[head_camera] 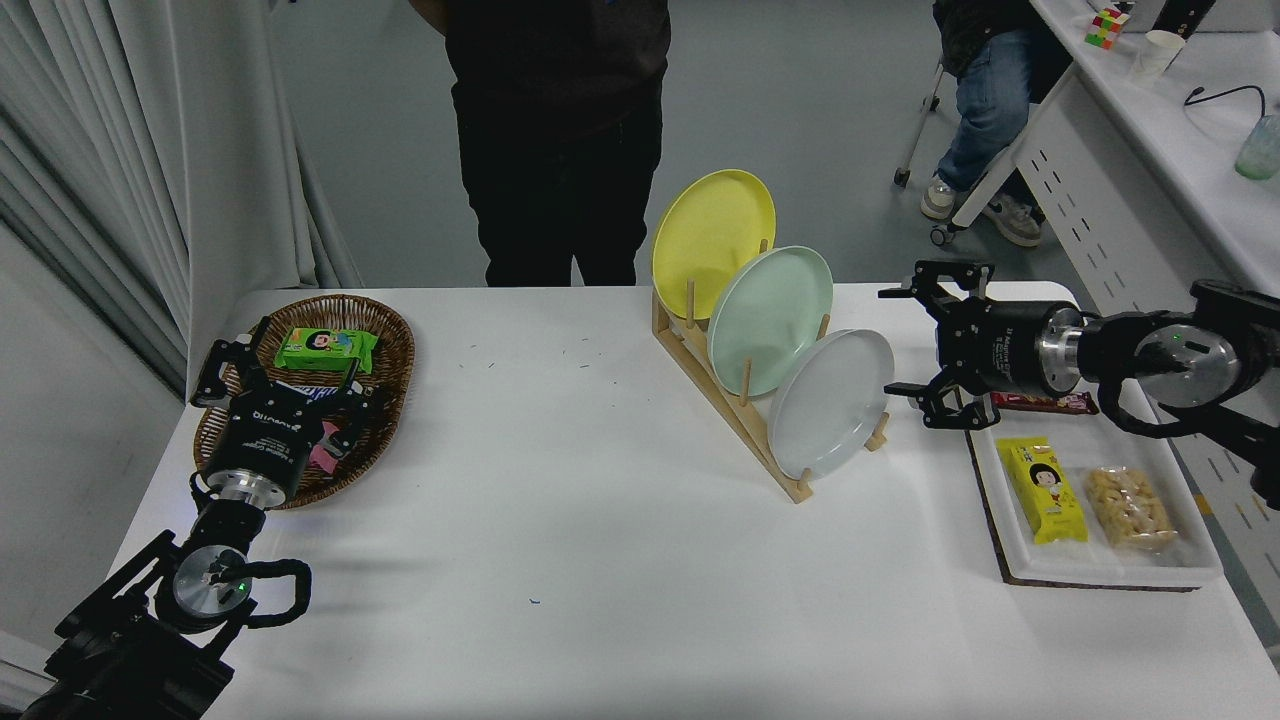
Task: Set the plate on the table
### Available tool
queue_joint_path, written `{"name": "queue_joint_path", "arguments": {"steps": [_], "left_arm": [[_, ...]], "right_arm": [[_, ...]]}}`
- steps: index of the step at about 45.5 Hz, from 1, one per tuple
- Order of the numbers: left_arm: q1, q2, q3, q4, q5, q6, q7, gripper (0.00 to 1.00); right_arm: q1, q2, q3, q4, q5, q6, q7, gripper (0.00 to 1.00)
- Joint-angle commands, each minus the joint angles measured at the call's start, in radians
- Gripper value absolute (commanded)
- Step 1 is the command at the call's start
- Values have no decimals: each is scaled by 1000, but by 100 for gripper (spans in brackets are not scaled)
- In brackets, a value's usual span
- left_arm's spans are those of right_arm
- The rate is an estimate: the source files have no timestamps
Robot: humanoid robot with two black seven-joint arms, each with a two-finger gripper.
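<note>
Right tool [915, 345] spread wide, just right of plate [830, 402].

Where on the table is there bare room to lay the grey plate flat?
The table is bare between the basket and the rack, and along the whole near edge. It is crowded on the right, between the plate, the right gripper and the tray.
</note>
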Motion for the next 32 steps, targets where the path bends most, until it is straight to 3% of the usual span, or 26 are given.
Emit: {"name": "queue_joint_path", "arguments": {"steps": [1,17,32], "left_arm": [[0,0,0,0,0,0,0,98],[0,0,0,0,0,0,0,98],[0,0,0,0,0,0,0,98]], "right_arm": [[49,23,-6,-1,-4,-11,-7,100],[113,57,-114,-9,-13,-153,-11,100],[161,114,-162,-58,-14,-150,-111,100]]}}
